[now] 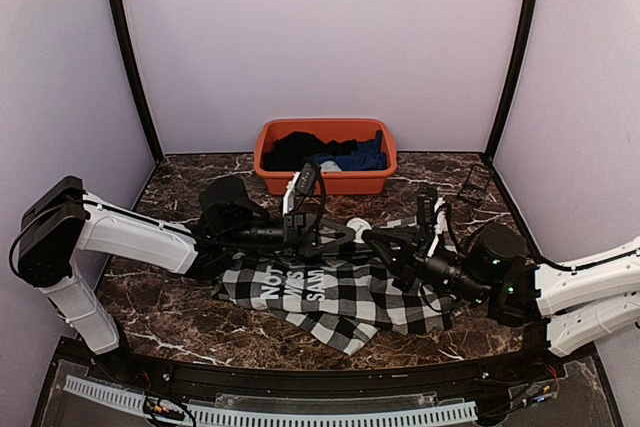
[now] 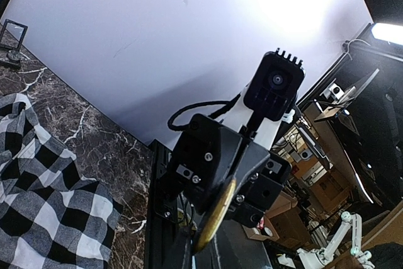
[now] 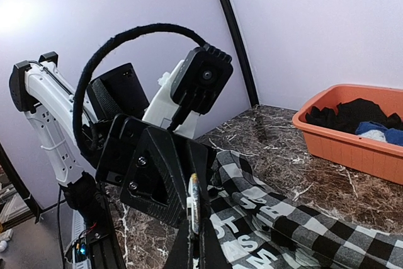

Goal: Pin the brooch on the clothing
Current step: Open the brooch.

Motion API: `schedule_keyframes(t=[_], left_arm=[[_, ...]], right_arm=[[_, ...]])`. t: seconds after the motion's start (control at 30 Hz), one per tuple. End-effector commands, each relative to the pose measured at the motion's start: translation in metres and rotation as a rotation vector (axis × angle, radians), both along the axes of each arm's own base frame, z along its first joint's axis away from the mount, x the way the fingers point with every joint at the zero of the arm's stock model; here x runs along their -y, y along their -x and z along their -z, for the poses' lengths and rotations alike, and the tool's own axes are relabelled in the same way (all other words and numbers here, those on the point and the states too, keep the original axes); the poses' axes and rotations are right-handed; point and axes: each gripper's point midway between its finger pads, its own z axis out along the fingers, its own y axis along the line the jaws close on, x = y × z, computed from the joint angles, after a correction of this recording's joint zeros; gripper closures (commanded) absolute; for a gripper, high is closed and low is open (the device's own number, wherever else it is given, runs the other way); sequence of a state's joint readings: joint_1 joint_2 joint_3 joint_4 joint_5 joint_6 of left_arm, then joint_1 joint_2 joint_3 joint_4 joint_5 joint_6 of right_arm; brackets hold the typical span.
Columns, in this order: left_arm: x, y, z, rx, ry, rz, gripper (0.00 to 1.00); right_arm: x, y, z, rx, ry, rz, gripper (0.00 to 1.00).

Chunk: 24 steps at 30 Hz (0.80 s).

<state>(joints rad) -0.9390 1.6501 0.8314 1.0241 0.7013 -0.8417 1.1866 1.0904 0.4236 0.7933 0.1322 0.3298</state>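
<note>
Brooch point(image 1: 357, 226) raised above the clothing point(image 1: 340, 297), just on the near side of the orange basin point(image 1: 330, 185), caught between right claw point(image 1: 372, 237) and left claw point(image 1: 344, 233). Right claw clamped tight on it. Left claw's jaws narrow about its rim; cannot tell whether gripping.

From overhead, only a pale round dot where both claws meet. From either wrist, edge-on instead: a thin gold-rimmed sliver, near upright from the right wrist, leaning from the left wrist. Only from the left wrist: a cluttered workroom past the counter's edge.

Dark marbled counter point(image 1: 170, 307) beneath, with pale lilac walls and black corner posts.

Clothing spread flat in front of the basin, long axis side to side, lettered black panel at the left-arm end. Dark and blue garments point(image 1: 335, 152) heaped inside the basin.
</note>
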Motion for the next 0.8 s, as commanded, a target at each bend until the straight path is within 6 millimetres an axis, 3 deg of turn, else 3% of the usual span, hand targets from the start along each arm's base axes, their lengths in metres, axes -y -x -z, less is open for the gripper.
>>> schedule_keyframes(t=[0.0,0.13,0.47,0.73,0.77], left_arm=[[0.002,-0.004,-0.008,-0.001,0.014,-0.008,0.93],[0.006,-0.012,0.001,-0.019,-0.026,-0.042,0.99],[0.006,-0.028,0.024,-0.019,-0.163,-0.154,0.99],[0.007,-0.03,0.026,0.018,-0.209,-0.185,0.99],[0.007,-0.029,0.025,0.016,-0.202,-0.179,0.95]], right_arm=[[-0.01,0.006,-0.001,0.037,0.035,-0.011,1.0],[-0.018,0.008,0.003,0.054,0.069,-0.006,1.0],[-0.031,0.016,0.001,0.084,0.088,-0.036,1.0],[-0.042,0.023,0.001,0.091,0.096,-0.091,1.0],[-0.041,0.022,0.001,0.087,0.092,-0.085,1.0]])
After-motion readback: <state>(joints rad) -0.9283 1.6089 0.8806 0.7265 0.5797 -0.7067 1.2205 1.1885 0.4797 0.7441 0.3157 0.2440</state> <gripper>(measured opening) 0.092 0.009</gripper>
